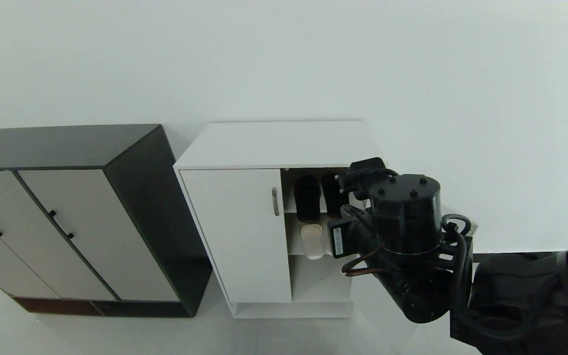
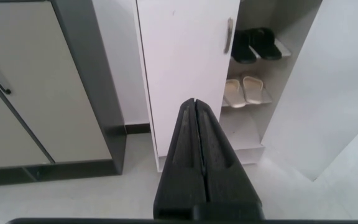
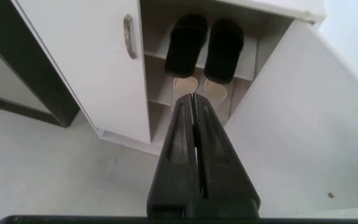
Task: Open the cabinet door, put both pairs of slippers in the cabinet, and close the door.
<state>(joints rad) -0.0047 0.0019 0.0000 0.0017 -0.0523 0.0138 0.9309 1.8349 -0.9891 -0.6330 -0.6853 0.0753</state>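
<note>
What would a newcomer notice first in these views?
The white cabinet stands with its right door open, black slippers shelved above cream slippers inside. The right gripper, shut, is in front of that opening. A dark cabinet stands to the white one's left.

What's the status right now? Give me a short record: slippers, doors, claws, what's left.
black slippers: upper shelf of white cabinet
cream slippers: shelf just below
right door: open
left door: closed
left claw: shut, empty
right claw: shut, empty, pointed at the open compartment
remaining: close the right door
</note>
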